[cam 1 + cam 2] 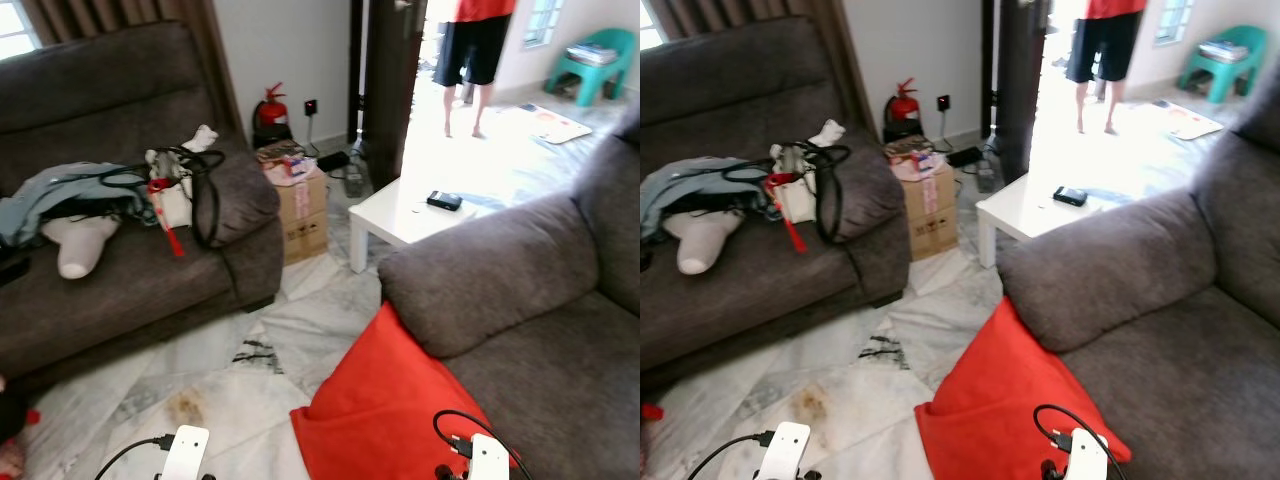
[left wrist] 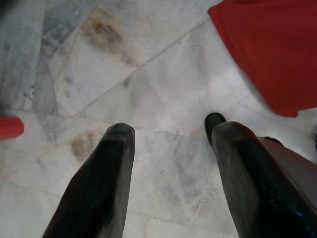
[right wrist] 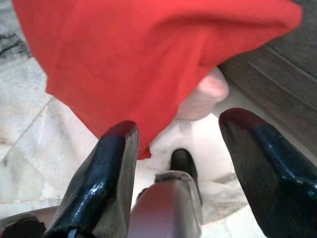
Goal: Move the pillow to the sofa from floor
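Where marble floor (image 1: 230,390) ends, pillow (image 1: 385,410) leans on sofa (image 1: 520,300)

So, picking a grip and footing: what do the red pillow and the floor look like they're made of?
Pillow: soft woven fabric, matte, probably cotton-like; it sags and folds where it leans on the grey sofa, with a loose cover edge in the right wrist view. Floor: polished marble-look tiles, pale with grey veins, brown stains and visible joints; real stone or ceramic cannot be told.
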`<state>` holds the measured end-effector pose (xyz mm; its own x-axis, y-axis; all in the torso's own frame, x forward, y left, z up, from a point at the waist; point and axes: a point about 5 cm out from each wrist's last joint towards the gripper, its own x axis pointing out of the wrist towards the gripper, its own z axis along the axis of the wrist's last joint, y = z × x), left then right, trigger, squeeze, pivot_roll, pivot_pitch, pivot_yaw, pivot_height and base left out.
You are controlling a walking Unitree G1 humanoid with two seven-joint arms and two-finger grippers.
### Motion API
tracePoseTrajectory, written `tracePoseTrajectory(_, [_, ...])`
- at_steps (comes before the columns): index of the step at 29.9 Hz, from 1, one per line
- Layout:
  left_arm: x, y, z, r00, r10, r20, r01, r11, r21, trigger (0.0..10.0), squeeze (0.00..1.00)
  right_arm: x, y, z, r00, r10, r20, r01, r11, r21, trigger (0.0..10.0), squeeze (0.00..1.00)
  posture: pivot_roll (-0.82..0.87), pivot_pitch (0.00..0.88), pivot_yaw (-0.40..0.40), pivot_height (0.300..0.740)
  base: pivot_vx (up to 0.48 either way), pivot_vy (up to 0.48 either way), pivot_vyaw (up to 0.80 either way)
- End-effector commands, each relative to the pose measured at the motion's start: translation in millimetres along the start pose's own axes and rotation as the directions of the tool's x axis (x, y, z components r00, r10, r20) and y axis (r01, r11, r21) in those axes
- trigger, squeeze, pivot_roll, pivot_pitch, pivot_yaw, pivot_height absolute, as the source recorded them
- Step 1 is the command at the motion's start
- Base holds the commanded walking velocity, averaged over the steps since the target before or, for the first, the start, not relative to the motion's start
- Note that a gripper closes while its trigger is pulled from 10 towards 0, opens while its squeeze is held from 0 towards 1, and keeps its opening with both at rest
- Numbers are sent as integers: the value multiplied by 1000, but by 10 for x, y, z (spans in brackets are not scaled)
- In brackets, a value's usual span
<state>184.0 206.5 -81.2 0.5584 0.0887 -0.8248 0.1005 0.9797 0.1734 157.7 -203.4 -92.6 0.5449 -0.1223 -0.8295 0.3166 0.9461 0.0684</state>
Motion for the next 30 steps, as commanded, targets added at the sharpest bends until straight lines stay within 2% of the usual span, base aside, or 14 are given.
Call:
tracePoseTrajectory(1, [-4,43,-11,1000,15,-3,-15,1000,12,10000,0,4,35,8,1000,8,3,-8,1000,3,10000,0,-85,0,76,740,0,-480,0])
tracePoseTrajectory(14, [-4,36,-10,1000,12,-1,-12,1000,9,10000,0,3,33,16,1000,15,13,-15,1000,12,10000,0,-86,0,73,740,0,-480,0])
tracePoseTrajectory(27, [-4,36,-11,1000,19,0,-19,1000,-13,10000,0,4,32,22,1000,18,13,-18,1000,6,10000,0,-86,0,70,740,0,0,0])
tracePoseTrajectory(30, [-4,33,-11,1000,17,0,-17,1000,-16,10000,0,5,31,34,1000,27,16,-26,999,-31,10000,0,-86,0,69,740,0,0,0])
